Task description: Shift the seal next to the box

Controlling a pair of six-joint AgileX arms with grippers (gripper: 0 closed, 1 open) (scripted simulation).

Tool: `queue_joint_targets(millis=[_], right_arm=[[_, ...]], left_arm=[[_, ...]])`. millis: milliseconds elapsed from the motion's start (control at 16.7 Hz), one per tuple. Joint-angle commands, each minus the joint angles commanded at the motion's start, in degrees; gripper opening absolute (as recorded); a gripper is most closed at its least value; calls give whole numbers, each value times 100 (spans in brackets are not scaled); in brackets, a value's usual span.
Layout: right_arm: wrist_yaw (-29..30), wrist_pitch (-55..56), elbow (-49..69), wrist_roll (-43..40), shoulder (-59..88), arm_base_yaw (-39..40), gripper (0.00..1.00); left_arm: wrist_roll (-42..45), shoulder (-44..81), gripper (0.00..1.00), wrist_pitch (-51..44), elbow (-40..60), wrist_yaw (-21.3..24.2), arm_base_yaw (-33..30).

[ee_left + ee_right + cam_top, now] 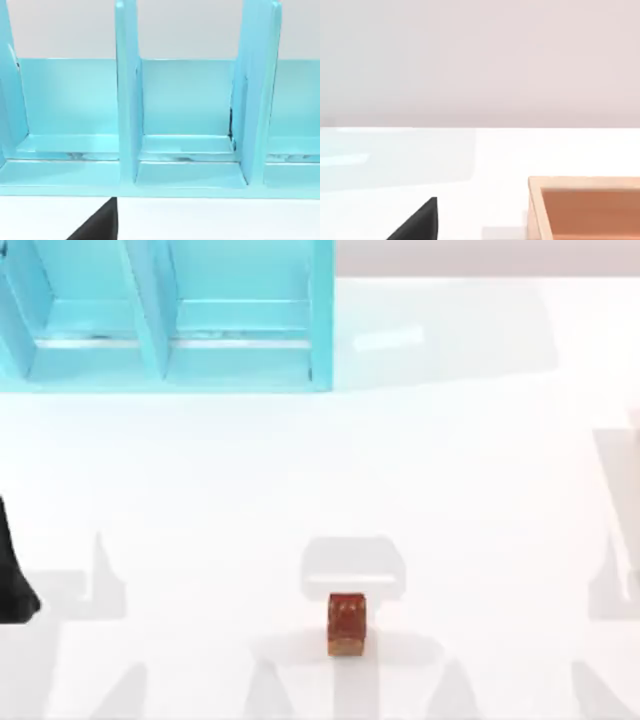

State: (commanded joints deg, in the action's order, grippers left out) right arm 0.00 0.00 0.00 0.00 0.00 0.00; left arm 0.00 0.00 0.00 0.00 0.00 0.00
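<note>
While the seal (346, 623) stands untouched at six o'clock on the table (470, 470), it looks light, rigid and narrow. Pinching its flat sides seems best. How wide either claw stands, I cannot tell.

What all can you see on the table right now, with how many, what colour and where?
seal: one, reddish-brown top with a lighter orange-tan lower part, standing alone on the table near the front edge, about the middle of the top view.
shelf rack: one, light blue, with upright dividers and open compartments, at the table's back left; seen close up in the left wrist view.
box: one, tan rim with an orange inside, open-topped, seen in part in the right wrist view; apart from the seal.
table: one, white.
left arm: black, at the top view's left edge, away from the seal.
</note>
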Motion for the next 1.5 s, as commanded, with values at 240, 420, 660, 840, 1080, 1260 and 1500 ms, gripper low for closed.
queue_joint_targets(millis=[240,420,660,840,1080,1260,1500], right_arm=[[0,-136,175,148,175,172,100],[3,-643,894,676,895,792,100],[32,-1775,2543,1715,2705,1984,100],[70,-2850,4034,2578,4554,2921,100],[103,-4383,6016,3645,7098,3982,100],[88,-5436,7344,4288,8731,4540,100],[47,-6542,8852,4886,10468,4971,100]], left_arm=[[0,0,100,0,0,0,0],[0,0,100,0,0,0,0],[0,0,100,0,0,0,0],[0,0,100,0,0,0,0],[0,0,100,0,0,0,0],[0,0,100,0,0,0,0],[0,0,100,0,0,0,0]])
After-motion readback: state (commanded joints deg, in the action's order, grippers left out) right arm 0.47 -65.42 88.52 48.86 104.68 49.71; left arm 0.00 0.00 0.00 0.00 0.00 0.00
